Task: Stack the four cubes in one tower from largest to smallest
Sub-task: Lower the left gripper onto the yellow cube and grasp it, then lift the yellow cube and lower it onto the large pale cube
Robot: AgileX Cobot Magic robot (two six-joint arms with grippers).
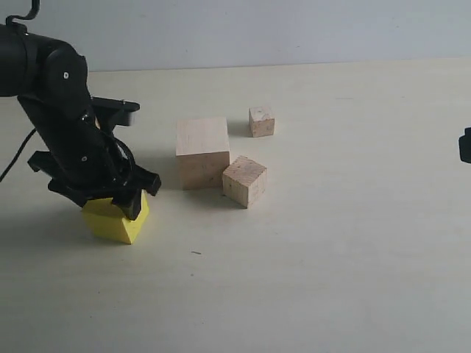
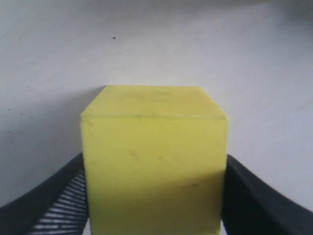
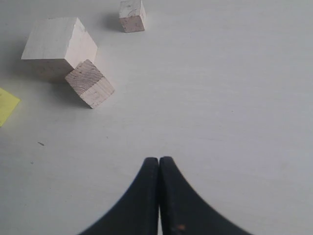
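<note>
The yellow cube [image 1: 118, 224] rests on the table at the left, and my left gripper [image 1: 114, 206] comes down over it. In the left wrist view the black fingers [image 2: 58, 205] stand open on both sides of the yellow cube [image 2: 154, 161]. The large wood cube [image 1: 202, 151] stands at the centre, with the medium wood cube [image 1: 244, 180] touching its front right corner, turned at an angle. Behind them, apart, sits the small wood cube [image 1: 261, 121]. My right gripper [image 3: 159, 161] is shut and empty, hovering over bare table well to the right of the cubes [image 3: 56, 46].
The pale table [image 1: 331, 257] stretches wide to the front and right of the cubes. A dark part of the right arm [image 1: 465, 145] shows at the right edge. A grey wall runs along the back.
</note>
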